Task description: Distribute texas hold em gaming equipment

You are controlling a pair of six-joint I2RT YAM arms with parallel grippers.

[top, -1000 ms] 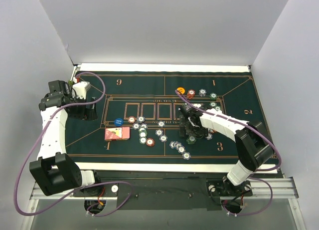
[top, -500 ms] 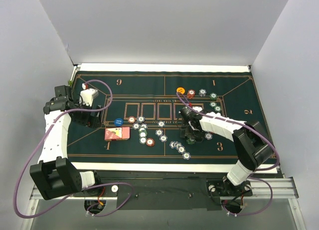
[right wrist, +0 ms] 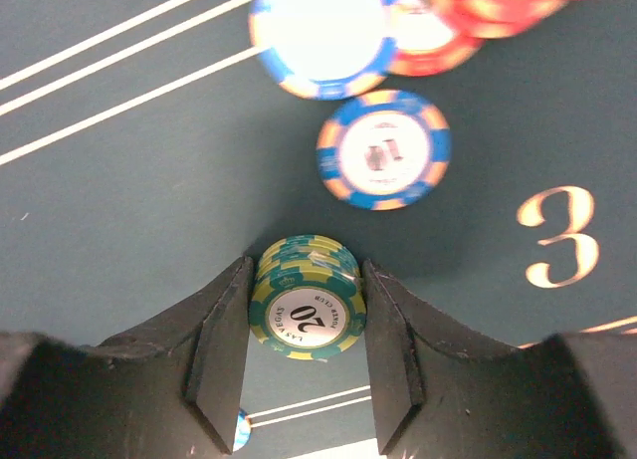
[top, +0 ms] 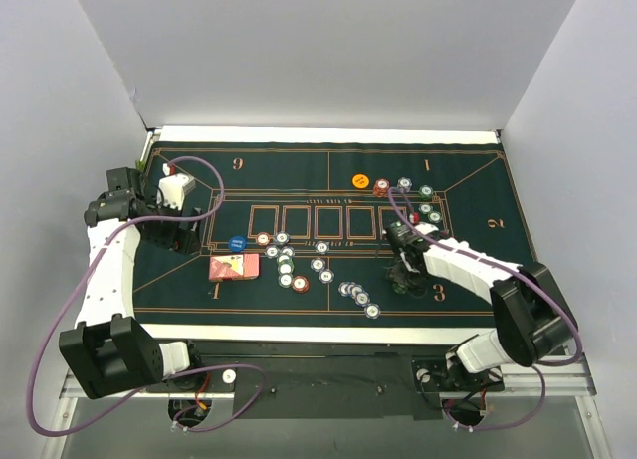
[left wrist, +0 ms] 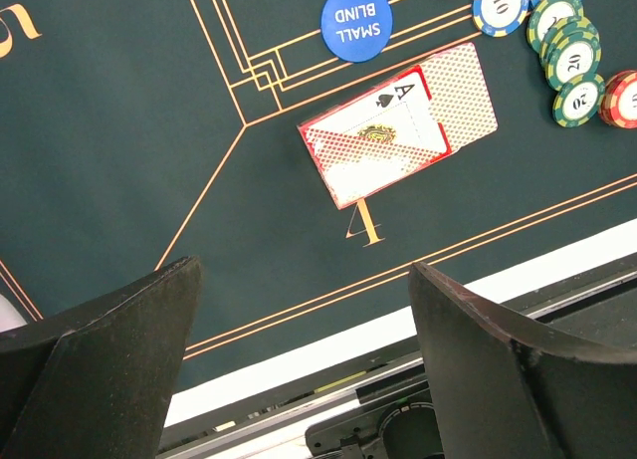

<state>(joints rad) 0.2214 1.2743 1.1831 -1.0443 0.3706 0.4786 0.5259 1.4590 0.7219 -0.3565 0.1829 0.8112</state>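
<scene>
My right gripper (top: pixel 406 270) is shut on a short stack of green "20" chips (right wrist: pixel 307 300), low over the felt beside the gold number 3 (right wrist: pixel 557 237). A blue "10" chip (right wrist: pixel 383 148), a pale chip (right wrist: pixel 323 36) and red chips (right wrist: pixel 468 6) lie just beyond it. My left gripper (top: pixel 174 225) is open and empty above the mat's left side. The red-backed cards (left wrist: pixel 398 125) with an ace showing, the blue "small blind" disc (left wrist: pixel 356 19) and several chips (left wrist: pixel 567 51) lie ahead of it. The orange disc (top: pixel 360 180) lies at the far middle. I cannot make out the red triangular marker.
Loose chips lie in the middle (top: pixel 286 265), near the front (top: pixel 358 298) and at the far right (top: pixel 426 205) of the green felt mat (top: pixel 468 175). Grey walls close in the back and sides. The mat's white front edge (left wrist: pixel 328 354) and the rail are below my left gripper.
My right gripper has moved right, toward the number 3, with the green chip stack between its fingers. My left arm shifted slightly a second ago and has held still since.
</scene>
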